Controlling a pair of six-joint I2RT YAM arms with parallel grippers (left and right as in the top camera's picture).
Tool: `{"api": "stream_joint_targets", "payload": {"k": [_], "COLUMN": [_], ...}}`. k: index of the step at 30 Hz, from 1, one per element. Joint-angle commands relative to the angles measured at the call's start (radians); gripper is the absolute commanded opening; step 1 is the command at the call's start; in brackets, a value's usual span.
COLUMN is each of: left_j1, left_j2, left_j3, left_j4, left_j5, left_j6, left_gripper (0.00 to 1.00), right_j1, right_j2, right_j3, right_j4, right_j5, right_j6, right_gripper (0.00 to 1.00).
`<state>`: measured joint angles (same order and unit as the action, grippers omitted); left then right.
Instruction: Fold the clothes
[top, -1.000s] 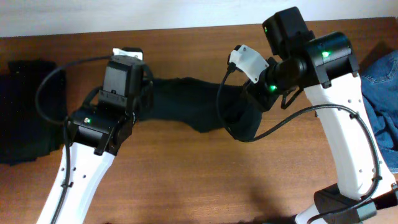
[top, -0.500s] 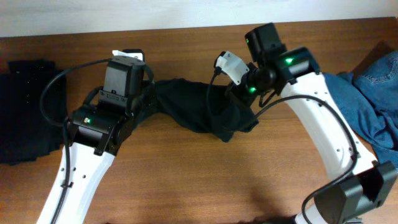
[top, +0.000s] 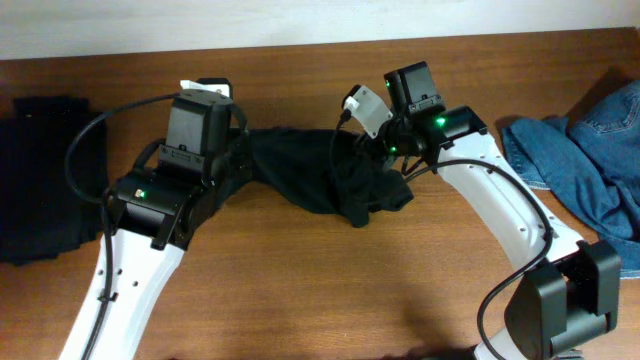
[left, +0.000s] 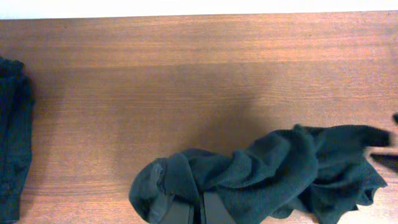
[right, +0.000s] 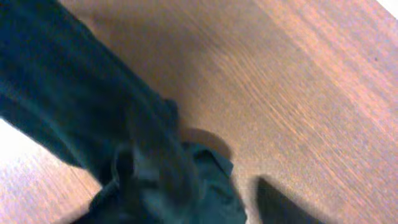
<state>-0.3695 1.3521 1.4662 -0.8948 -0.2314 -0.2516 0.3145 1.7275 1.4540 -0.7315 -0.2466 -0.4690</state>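
The wooden table (top: 300, 290) carries all items. A blue denim garment (top: 590, 150) lies crumpled at the right edge. A stack of black clothes (top: 40, 190) lies at the left edge. A bunched black garment (top: 310, 180) spans the centre, between both arms. The left gripper (left: 198, 200) is clamped on the garment's left end. The right gripper (top: 380, 150) sits at the right end; its jaws are opening.

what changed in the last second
The right gripper swung left toward the left gripper, carrying its end of the black garment, so the cloth once stretched between them now lies bunched. It is now opening to let go. The left gripper stayed shut on the garment; the dark pile at far left did not move.
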Motion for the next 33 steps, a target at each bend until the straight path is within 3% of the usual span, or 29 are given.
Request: {"api": "stream_joint_targets", "payload": {"k": [1, 7, 12, 16, 22, 28, 33], "left_j1": [-0.003, -0.003, -0.003, -0.003, -0.003, -0.003, -0.003], "left_j2": [-0.004, -0.004, -0.004, -0.004, -0.004, -0.005, -0.004], "left_j3": [0.008, 0.008, 0.008, 0.008, 0.008, 0.008, 0.008], "left_j4": [0.003, 0.004, 0.004, 0.015, 0.023, 0.023, 0.023], "left_j5": [0.008, 0.008, 0.008, 0.008, 0.008, 0.008, 0.008], "left_j6": [-0.01, -0.01, -0.01, -0.01, -0.01, -0.01, -0.01], "left_gripper": [0.01, 0.01, 0.01, 0.01, 0.01, 0.01, 0.01], "right_j1": [-0.008, -0.009, -0.006, 0.028, 0.107, 0.174, 0.204], "right_j2": [-0.004, -0.02, -0.027, -0.025, -0.017, 0.019, 0.079], "right_j3": [-0.002, 0.017, 0.018, 0.016, 0.016, 0.015, 0.015], "right_j4": [0.003, -0.004, -0.186, -0.278, -0.248, -0.183, -0.114], "right_j5": [0.023, 0.078, 0.096, 0.094, 0.102, 0.211, 0.257], "right_j6": [0.027, 0.181, 0.319, 0.324, 0.334, 0.494, 0.592], "right_gripper": [0.98, 0.98, 0.99, 0.89, 0.7, 0.66, 0.57]}}
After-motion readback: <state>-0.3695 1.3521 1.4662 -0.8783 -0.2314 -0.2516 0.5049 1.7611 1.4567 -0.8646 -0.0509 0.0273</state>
